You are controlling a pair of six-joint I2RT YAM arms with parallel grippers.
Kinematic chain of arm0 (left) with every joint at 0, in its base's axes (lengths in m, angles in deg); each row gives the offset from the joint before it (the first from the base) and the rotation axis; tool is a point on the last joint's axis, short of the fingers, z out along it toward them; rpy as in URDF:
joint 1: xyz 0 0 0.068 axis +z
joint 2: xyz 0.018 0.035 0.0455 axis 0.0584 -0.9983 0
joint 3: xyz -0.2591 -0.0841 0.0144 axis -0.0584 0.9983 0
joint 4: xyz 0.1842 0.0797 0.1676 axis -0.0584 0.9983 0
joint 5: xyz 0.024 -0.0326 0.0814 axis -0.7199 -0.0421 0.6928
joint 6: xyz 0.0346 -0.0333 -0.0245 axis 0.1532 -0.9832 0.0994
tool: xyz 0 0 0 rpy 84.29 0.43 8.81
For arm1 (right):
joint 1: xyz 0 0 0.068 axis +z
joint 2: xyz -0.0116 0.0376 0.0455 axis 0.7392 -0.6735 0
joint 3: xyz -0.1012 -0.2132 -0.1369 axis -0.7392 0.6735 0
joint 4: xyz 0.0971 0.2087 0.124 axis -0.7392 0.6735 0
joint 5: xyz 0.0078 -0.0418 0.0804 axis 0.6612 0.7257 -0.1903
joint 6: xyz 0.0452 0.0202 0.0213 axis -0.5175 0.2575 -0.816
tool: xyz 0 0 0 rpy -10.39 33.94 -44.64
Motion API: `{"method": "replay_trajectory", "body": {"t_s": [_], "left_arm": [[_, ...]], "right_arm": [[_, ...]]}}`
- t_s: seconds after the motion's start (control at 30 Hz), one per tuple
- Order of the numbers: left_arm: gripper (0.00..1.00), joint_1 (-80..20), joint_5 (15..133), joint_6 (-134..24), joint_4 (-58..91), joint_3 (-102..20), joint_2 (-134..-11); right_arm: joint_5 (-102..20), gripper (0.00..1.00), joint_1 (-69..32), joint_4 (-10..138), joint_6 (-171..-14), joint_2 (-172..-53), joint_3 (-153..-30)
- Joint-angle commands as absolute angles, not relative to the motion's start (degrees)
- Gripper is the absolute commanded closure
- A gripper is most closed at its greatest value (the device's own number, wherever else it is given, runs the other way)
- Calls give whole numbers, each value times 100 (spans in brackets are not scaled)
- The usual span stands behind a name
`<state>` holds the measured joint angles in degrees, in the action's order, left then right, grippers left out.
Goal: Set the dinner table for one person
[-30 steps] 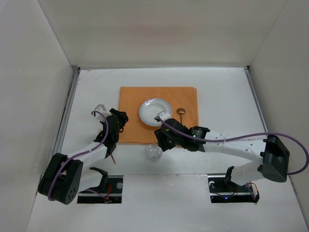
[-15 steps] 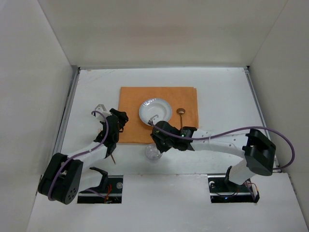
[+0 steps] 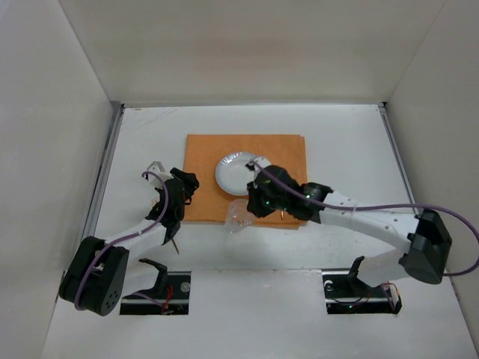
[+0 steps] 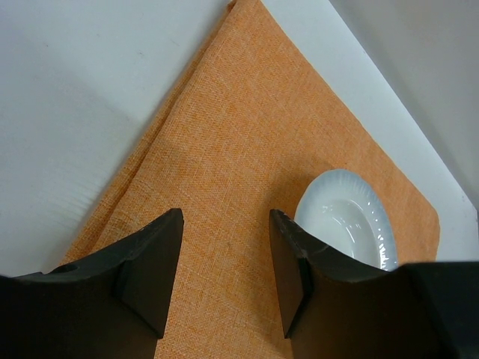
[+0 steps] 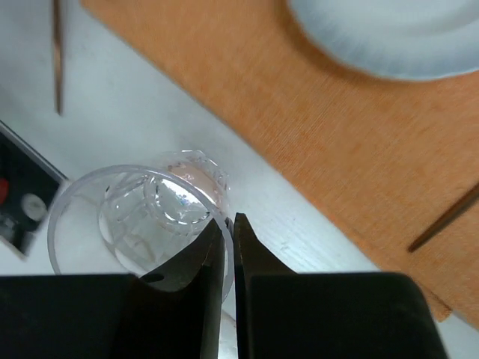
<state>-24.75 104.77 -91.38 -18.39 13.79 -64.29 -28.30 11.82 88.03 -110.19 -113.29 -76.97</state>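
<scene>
The dinner table (image 3: pixel 344 142) is the wide white surface. An orange mat (image 3: pixel 202 153) lies on it with a white plate (image 3: pixel 233 170) (image 4: pixel 340 224) (image 5: pixel 389 37) on top. My right gripper (image 3: pixel 251 206) (image 5: pixel 228 224) is shut on the wall of a clear glass (image 3: pixel 238 217) (image 5: pixel 142 217), one finger inside the rim and one outside. The glass hangs tilted at the mat's front edge. My left gripper (image 3: pixel 183 187) (image 4: pixel 224 277) stands open over the mat's left part with nothing between its fingers.
A thin brown utensil (image 3: pixel 174 241) (image 5: pixel 58 52) lies on the table by the left arm. Another brown handle (image 5: pixel 445 221) rests on the mat's right part, hidden under my right arm from above.
My right gripper has shut on the glass's rim and carried it back toward the mat's front edge, tilting it. The left arm has not moved.
</scene>
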Motion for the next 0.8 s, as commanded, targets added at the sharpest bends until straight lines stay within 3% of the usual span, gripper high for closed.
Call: {"method": "replay_trajectory", "body": {"t_s": [0.0,0.4,0.77], "left_arm": [[53,-2501,10537,-9169,-2084,1439,-6481],[53,-2536,10492,-9178,-2119,1447,-6473],[53,-2562,10457,-9204,-2128,1412,-6561]], "right_arm": [[-3079,90,470,8102,-11250,-10702,-8060],[-2439,89,-2089,7459,-10952,-11956,-9096],[-1858,88,-2732,7846,-10618,-13433,-10011]]}}
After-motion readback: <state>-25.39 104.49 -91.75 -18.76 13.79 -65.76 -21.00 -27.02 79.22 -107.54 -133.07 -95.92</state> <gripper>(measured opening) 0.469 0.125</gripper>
